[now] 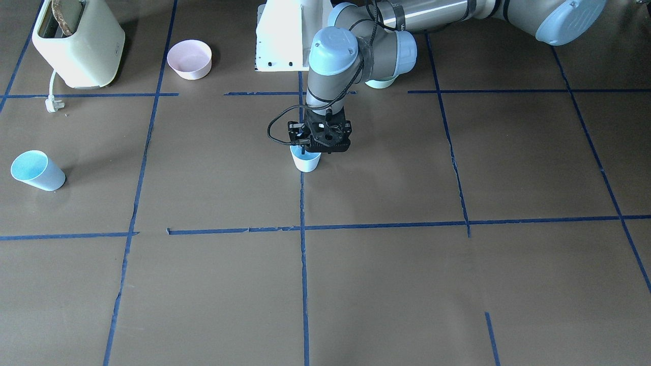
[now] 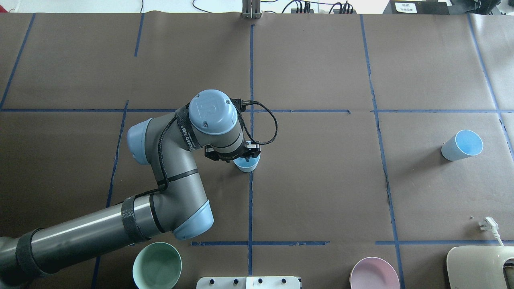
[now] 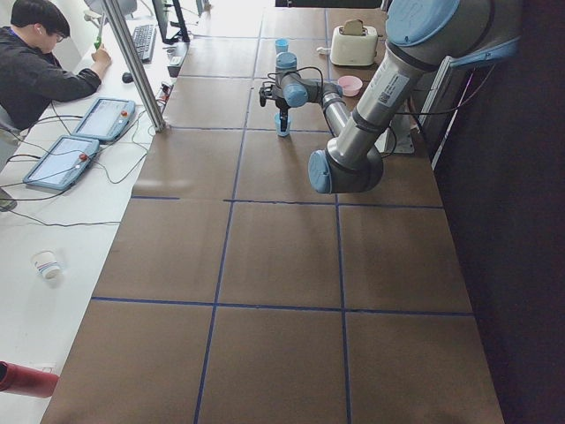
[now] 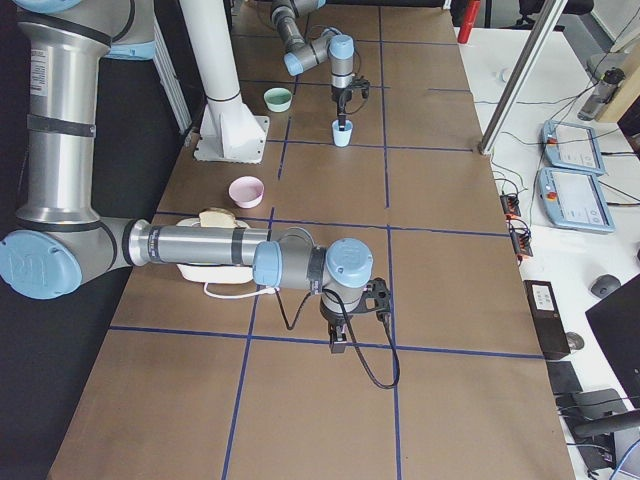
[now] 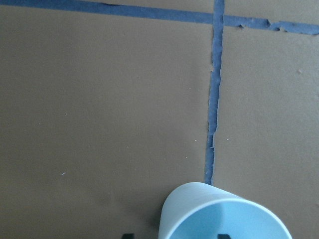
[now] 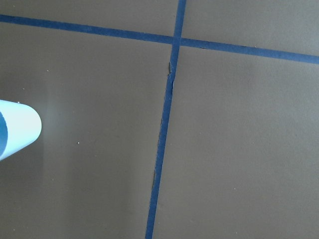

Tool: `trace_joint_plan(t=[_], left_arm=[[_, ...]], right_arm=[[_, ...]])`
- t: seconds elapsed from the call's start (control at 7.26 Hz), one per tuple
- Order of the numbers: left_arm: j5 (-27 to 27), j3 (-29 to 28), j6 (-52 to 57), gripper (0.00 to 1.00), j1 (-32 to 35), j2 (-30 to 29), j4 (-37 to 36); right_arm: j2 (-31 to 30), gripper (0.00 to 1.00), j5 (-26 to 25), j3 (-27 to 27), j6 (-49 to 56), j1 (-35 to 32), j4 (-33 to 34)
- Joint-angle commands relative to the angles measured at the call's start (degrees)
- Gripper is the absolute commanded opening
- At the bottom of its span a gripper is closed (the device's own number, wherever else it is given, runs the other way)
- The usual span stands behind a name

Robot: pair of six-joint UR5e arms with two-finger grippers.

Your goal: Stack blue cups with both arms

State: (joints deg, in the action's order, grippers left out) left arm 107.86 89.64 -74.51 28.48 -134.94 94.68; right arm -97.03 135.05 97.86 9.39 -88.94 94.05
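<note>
One cup [image 1: 305, 162] stands mid-table. The left gripper [image 1: 310, 146] hangs over it, jaws apart, one finger maybe inside the rim. The other cup [image 1: 36, 172] sits far off. I cannot tell how the right gripper [image 4: 340, 338] holds its jaws. The cups look light, thin and slippery, so pinch the rim wall.

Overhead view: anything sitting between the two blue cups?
No objects. In the overhead view, between the centre blue cup and the right-hand blue cup there is only bare brown table cover, crossed by one blue tape line.
</note>
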Motion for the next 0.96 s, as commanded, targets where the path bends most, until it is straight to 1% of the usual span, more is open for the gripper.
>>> trace_joint_plan(t=[0.0,0.14,0.28,0.41,0.55,0.83], left_arm=[[2.33,8.65,6.96,1.0,3.15,0.55,-10.05],[4.18,14.19,11.71,1.0,6.12,2.12,-16.65],[6.46,19.03,17.42,1.0,9.55,7.44,-18.11],[9.0,22.47,26.7,1.0,14.63,13.85,-18.13],[11.55,23.64,36.1,1.0,20.51,19.74,-18.04],[17.53,22.17,55.43,1.0,34.47,29.51,-17.77]], right_arm=[[1.05,1.0,0.48,0.66,-0.07,0.0,-0.01],[1.14,1.0,0.65,2.41,-0.07,0.0,-0.01],[2.53,1.0,0.92,2.95,-0.07,0.17,0.08],[2.72,1.0,0.83,2.95,-0.07,0.18,-0.01],[3.24,1.0,0.66,3.04,-0.16,2.44,-0.01],[3.34,1.0,0.57,3.04,-2.16,2.63,-0.09]])
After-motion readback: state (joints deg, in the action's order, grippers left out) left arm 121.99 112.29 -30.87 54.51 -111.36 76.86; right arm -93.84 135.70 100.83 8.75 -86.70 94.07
